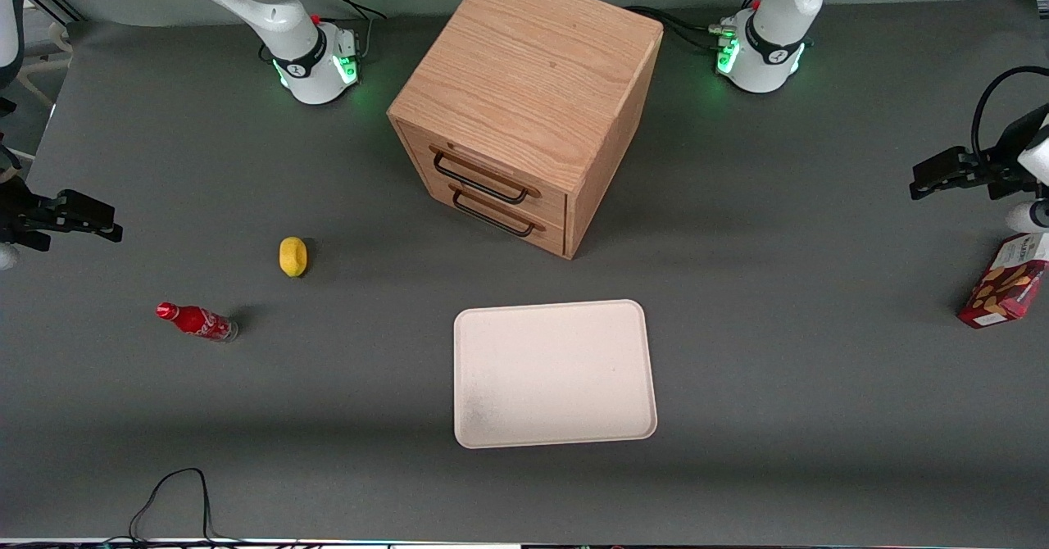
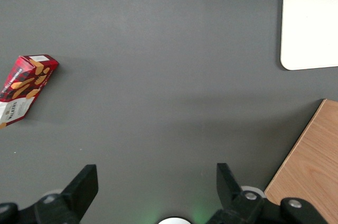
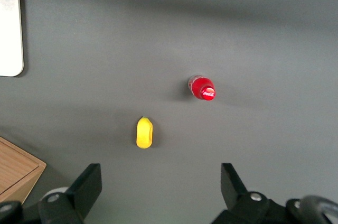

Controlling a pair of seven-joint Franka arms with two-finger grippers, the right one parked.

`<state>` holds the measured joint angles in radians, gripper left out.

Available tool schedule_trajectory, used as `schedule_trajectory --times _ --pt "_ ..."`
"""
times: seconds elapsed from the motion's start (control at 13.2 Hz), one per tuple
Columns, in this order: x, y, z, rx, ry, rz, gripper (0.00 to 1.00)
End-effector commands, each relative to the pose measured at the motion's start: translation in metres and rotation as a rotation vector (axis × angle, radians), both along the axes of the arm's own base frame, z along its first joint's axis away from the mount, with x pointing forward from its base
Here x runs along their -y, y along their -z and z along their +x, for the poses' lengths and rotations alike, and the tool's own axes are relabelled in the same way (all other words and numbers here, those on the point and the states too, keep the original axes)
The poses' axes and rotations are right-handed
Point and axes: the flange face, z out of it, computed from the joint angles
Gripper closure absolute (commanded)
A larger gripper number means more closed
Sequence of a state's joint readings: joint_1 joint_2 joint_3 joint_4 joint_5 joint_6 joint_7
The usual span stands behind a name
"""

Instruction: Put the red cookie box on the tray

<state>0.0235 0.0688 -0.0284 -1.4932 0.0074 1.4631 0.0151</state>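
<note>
The red cookie box (image 1: 1004,291) stands on the grey table at the working arm's end, dark red with tan cookie pictures and a white panel; the left wrist view also shows the red cookie box (image 2: 24,89). The cream tray (image 1: 554,373) lies flat near the middle of the table, nearer the front camera than the cabinet, with nothing on it; one corner of the tray (image 2: 311,18) shows from the wrist. My left gripper (image 1: 922,182) hovers above the table, farther from the front camera than the box and apart from it. That gripper (image 2: 156,182) is open, with only bare table between its fingers.
A wooden drawer cabinet (image 1: 524,106) with two black handles stands at mid-table, farther from the camera than the tray. Toward the parked arm's end lie a yellow lemon-like object (image 1: 292,256) and a small red soda bottle (image 1: 197,321). A black cable (image 1: 172,492) loops at the front edge.
</note>
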Motion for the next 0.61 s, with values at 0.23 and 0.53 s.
schedule_trajectory --times 0.23,0.53 --pt "-0.006 -0.005 -0.001 0.011 -0.003 0.016 0.00" --pt "-0.079 -0.003 0.005 0.020 0.028 0.003 0.00"
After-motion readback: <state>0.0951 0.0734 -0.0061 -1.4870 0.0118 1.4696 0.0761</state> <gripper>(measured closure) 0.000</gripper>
